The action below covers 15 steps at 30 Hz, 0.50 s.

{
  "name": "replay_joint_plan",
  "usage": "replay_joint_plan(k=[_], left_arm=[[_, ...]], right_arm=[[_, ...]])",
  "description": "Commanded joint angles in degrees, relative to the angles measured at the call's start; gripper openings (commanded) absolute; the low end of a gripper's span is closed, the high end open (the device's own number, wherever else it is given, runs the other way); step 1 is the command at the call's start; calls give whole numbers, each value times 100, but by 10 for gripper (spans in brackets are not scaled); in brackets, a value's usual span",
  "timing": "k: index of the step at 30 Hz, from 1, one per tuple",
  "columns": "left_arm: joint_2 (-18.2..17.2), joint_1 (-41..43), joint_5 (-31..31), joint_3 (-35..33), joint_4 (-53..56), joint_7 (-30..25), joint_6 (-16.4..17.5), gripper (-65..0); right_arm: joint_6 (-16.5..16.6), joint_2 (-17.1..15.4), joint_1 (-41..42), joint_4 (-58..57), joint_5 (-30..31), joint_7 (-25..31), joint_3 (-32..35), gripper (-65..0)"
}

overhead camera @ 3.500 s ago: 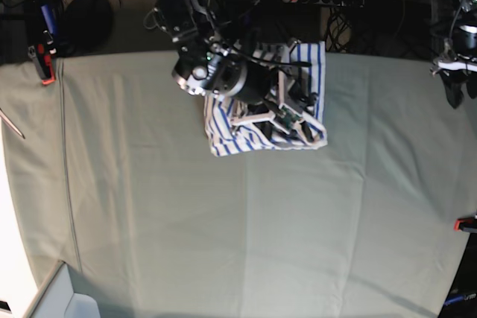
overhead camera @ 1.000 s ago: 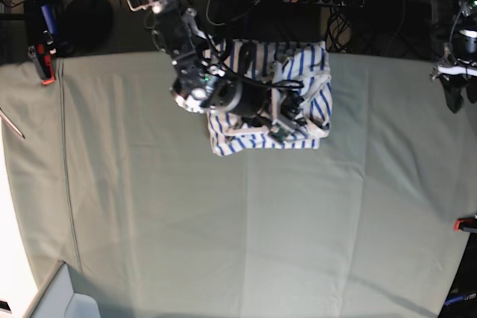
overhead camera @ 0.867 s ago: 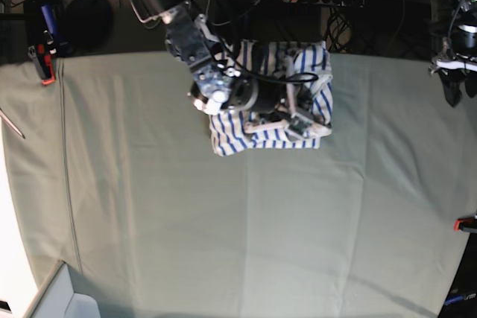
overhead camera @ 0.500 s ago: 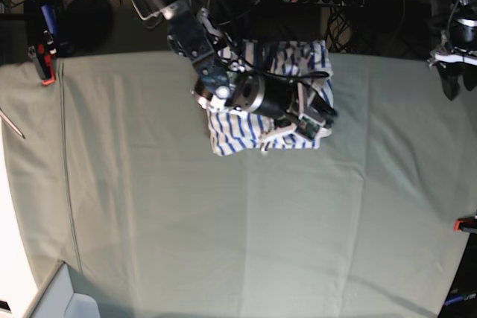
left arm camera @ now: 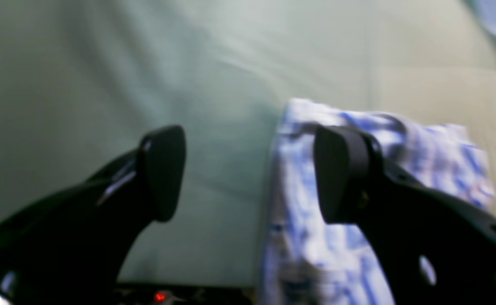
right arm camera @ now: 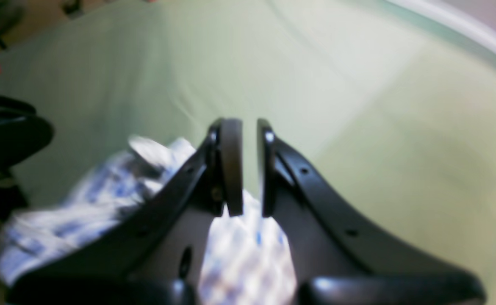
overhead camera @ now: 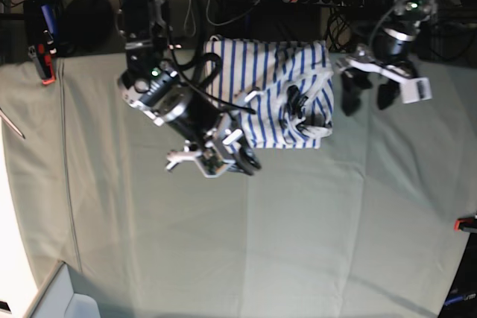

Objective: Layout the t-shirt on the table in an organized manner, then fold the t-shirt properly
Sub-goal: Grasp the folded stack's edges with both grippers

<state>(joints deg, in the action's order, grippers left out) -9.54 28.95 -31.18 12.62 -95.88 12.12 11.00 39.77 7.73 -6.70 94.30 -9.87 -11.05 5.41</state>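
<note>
Left tool (left arm camera: 248,173) gapes wide; base view shows t-shirt (overhead camera: 268,87) bunched.

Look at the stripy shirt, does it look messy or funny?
Yes. The t-shirt sits bunched at the far edge of the table, not spread flat. Its right side is crumpled into a lumpy fold and no sleeves are laid out. Neither gripper holds it.

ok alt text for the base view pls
Overhead view of a grey-green table with a bunched striped t-shirt at its far edge. The right gripper is just off the shirt's near corner, and the left gripper is beside its other side, jaws open.
</note>
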Motion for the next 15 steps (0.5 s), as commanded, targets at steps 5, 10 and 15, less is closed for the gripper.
replay_joint_plan(k=[5,10,15], left_arm=[[-44,-350,-25,-493,581,-82,12,-188],[-79,-570,-25,-862,1091,-82,64,-188],[-44,-789,-25,-1091,1451,-82,64,-188]], right_arm=[[23,-223,-161,289,112,169,-106,-605],[23,-337,-249,315,112,169,-115,-605],[23,-337,-310,315,112,169,-115,-605]])
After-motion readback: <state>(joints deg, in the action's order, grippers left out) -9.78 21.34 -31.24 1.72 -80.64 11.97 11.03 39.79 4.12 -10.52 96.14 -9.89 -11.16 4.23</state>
